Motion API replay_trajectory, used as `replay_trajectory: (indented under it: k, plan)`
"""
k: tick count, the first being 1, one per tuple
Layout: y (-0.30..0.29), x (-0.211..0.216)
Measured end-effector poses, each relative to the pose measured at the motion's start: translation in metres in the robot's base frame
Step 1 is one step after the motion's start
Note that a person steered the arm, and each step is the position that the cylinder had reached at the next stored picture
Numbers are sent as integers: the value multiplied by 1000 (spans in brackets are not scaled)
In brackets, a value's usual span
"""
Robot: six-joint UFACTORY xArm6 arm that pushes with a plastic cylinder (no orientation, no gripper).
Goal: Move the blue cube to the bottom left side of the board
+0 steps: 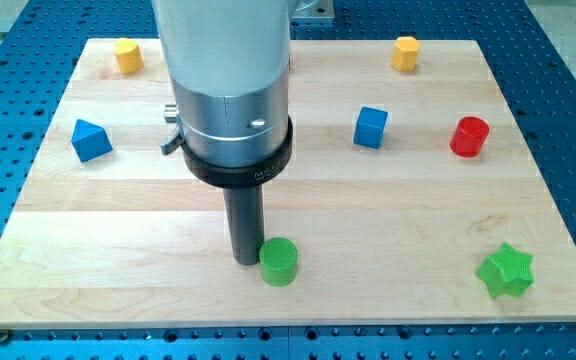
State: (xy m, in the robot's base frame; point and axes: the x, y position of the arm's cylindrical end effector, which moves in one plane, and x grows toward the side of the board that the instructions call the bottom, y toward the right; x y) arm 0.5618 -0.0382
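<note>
Nearest to the camera, close to the view's bottom edge, a green cylinder (279, 262) is seen on the wooden worktop (118, 270), and the tip (245, 260) of the dark rod is standing just beside it, on its left side, touching it or almost touching; which of the two cannot be told. The tool is only a plain rod, so nothing can be opened or closed, and nothing is held by it. The blue cube (370, 127) is found well apart from the tip, up and to the view's right, in the upper half of the worktop. This relation is the one that matters: the cube must be driven down and to the view's left, so it is judged that the tip must first be brought around to the far side of the cube, above and to the right of it. The task seems not yet begun, because the cube is far from the bottom left corner. The green cylinder lies well below the diagonal line toward that corner and is clear of the cube's way. A blue triangular block (91, 140) is placed at the left edge, higher than the goal area. A red cylinder (469, 137) stands to the right of the cube, a green star (506, 270) at the bottom right, and two yellow blocks (127, 55) (404, 53) along the top edge.
</note>
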Motion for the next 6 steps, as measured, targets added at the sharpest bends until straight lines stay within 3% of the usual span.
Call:
replay_trajectory:
  k: [2,5,6]
  plan:
    - [-4,-5]
    - [-14,-69]
    - [49,-77]
